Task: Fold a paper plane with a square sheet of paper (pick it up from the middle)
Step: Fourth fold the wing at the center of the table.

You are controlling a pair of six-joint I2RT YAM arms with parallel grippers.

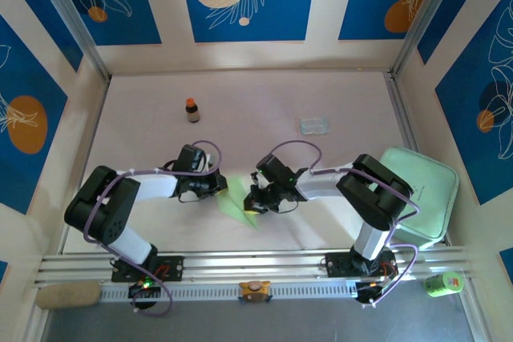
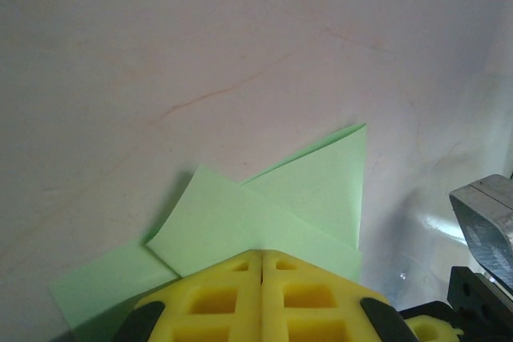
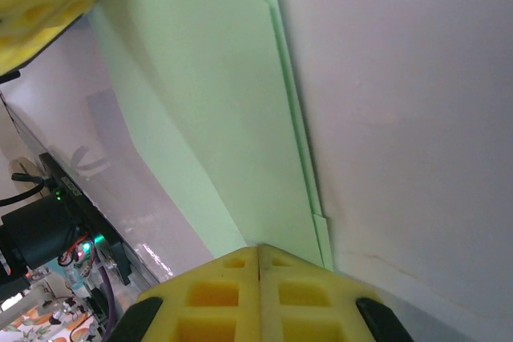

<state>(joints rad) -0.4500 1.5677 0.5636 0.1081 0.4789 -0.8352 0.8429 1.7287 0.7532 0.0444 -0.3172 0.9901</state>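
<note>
Bare tabletop [image 2: 240, 38] lies open in front of the left gripper [image 2: 262, 258]; close on its right, the right gripper [image 1: 256, 199] blocks passage.

Top view: the square sheet of paper [image 1: 239, 208] is covered on its far left by the left gripper [image 1: 218, 190] and on its right by the right gripper [image 1: 256, 199], so the folds beneath can't be read.

Left wrist view: the sheet's near edge is hidden under the closed fingers [image 2: 216, 298], which the bottom edge crops. Pinching or merely pressing: cannot tell.

Right wrist view: the sheet runs off the top edge.

The bottle [image 1: 192, 110] label is too small to read. The tray [image 1: 433, 190] has its left side hidden behind the right arm [image 1: 373, 198].
</note>
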